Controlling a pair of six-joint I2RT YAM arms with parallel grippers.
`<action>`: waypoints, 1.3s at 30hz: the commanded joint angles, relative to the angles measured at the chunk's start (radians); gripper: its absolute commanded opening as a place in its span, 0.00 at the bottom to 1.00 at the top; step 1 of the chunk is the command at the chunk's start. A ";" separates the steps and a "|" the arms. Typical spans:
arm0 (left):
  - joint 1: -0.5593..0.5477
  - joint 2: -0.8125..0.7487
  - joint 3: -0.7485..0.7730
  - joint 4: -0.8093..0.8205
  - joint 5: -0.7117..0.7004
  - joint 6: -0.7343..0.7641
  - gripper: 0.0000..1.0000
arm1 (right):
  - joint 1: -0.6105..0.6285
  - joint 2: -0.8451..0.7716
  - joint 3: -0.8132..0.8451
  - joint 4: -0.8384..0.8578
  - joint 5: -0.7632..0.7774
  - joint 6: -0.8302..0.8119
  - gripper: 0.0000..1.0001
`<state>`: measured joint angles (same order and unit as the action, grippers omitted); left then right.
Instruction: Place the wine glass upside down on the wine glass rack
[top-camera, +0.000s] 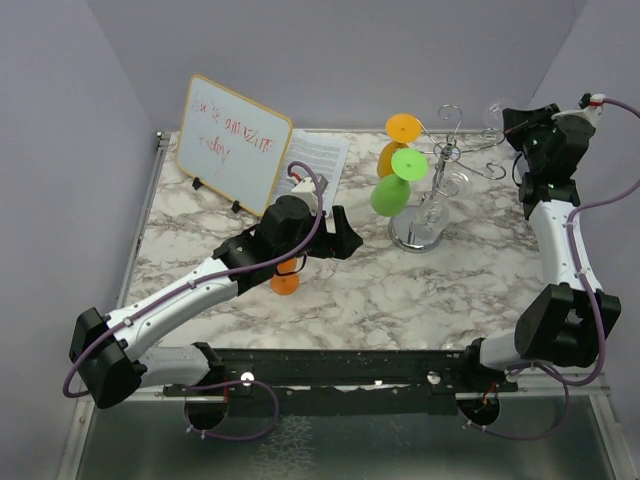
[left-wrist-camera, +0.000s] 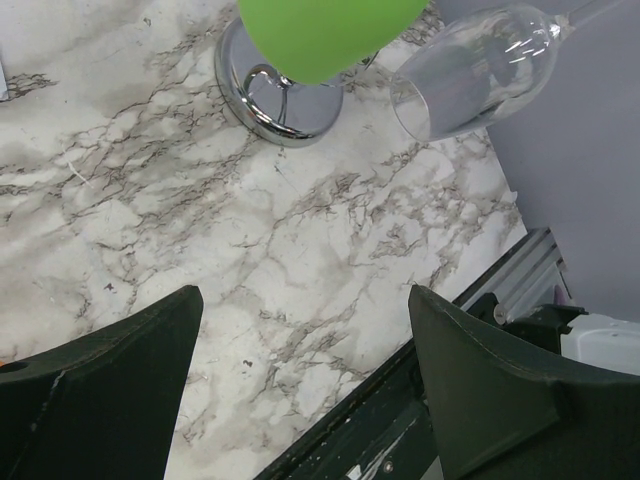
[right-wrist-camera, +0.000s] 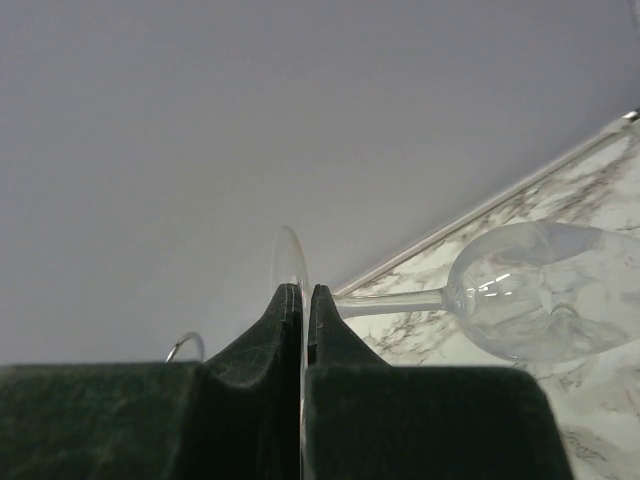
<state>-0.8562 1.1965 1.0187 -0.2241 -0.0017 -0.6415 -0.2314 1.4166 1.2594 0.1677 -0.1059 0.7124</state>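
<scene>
The chrome wine glass rack (top-camera: 414, 236) stands right of centre, its curled wire arms (top-camera: 452, 148) spread at the top. A green glass (top-camera: 397, 186) and an orange glass (top-camera: 399, 140) hang on it. My right gripper (top-camera: 508, 124) is shut on the foot of a clear wine glass (right-wrist-camera: 535, 290) and holds it tilted beside the rack's arms, bowl low and toward the pole. My left gripper (top-camera: 346, 240) is open and empty, well above the table left of the rack. In the left wrist view the rack base (left-wrist-camera: 300, 112), the green bowl (left-wrist-camera: 320, 30) and the clear bowl (left-wrist-camera: 470, 75) show beyond its open gripper (left-wrist-camera: 303, 292).
A small whiteboard (top-camera: 235, 145) leans at the back left with a printed sheet (top-camera: 318, 160) beside it. An orange object (top-camera: 285, 281) sits on the marble under my left arm. Grey walls close the back and sides. One wire curl (right-wrist-camera: 186, 345) shows beside my right fingers.
</scene>
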 joint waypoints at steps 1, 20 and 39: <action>0.009 0.010 -0.002 -0.006 -0.009 0.010 0.85 | -0.009 0.014 0.059 0.089 -0.217 -0.012 0.01; 0.020 0.001 -0.020 -0.006 0.001 0.004 0.85 | -0.009 -0.074 0.041 -0.064 -0.367 0.063 0.01; 0.025 0.000 -0.017 0.014 0.000 -0.027 0.85 | -0.009 -0.130 0.057 -0.238 -0.395 0.058 0.01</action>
<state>-0.8368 1.2011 1.0019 -0.2264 -0.0013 -0.6521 -0.2386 1.3289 1.2850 -0.0406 -0.4839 0.7712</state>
